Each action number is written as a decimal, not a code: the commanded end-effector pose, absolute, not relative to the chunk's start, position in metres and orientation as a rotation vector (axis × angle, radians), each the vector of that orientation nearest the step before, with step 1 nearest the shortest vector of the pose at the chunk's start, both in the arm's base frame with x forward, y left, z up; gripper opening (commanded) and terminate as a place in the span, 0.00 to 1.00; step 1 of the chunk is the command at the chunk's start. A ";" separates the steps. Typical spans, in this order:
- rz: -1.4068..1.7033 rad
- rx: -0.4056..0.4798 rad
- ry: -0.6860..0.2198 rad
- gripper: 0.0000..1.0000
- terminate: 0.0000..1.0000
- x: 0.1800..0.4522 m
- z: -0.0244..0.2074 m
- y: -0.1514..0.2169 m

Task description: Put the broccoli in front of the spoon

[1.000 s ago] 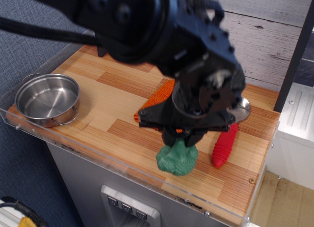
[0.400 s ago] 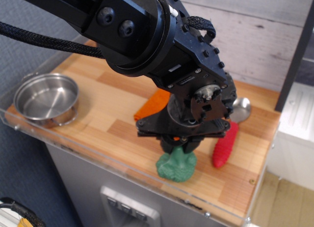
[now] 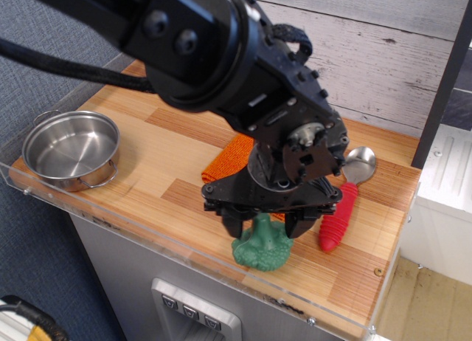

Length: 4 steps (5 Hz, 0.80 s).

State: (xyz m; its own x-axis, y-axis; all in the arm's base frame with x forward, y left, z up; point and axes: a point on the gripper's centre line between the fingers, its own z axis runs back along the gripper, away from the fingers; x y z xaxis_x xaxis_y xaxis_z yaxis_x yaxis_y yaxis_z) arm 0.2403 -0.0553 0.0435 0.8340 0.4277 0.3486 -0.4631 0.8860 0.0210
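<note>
The green toy broccoli (image 3: pixel 259 252) stands head down on the wooden counter near its front edge, with the stem pointing up. My gripper (image 3: pixel 264 226) is right above it. Its two black fingers (image 3: pixel 231 224) are spread apart on either side of the stem, and a gap shows on each side. The gripper is open. The spoon (image 3: pixel 339 214) lies just right of the broccoli. Its ribbed red handle points toward the front and its metal bowl (image 3: pixel 359 164) toward the back wall. The arm hides the counter behind the broccoli.
An orange cloth (image 3: pixel 233 153) lies behind the gripper, mostly covered by the arm. A steel pot (image 3: pixel 71 149) sits at the left end of the counter (image 3: pixel 169 134). A clear plastic rim (image 3: pixel 147 234) runs along the front edge. The wall is behind.
The fingers were shut on the broccoli stem and have now spread apart. The broccoli has settled a little lower and rests on the counter beside the spoon handle.
</note>
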 end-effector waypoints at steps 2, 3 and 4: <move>0.550 0.096 -0.460 1.00 0.00 0.255 0.111 -0.048; 0.613 0.100 -0.461 1.00 0.00 0.261 0.125 -0.031; 0.673 0.150 -0.449 1.00 0.00 0.266 0.126 0.001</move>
State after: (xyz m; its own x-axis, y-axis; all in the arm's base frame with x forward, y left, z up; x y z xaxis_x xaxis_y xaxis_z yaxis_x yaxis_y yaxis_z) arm 0.2632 0.0048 0.1156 0.6971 0.5778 0.4245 -0.6419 0.7667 0.0105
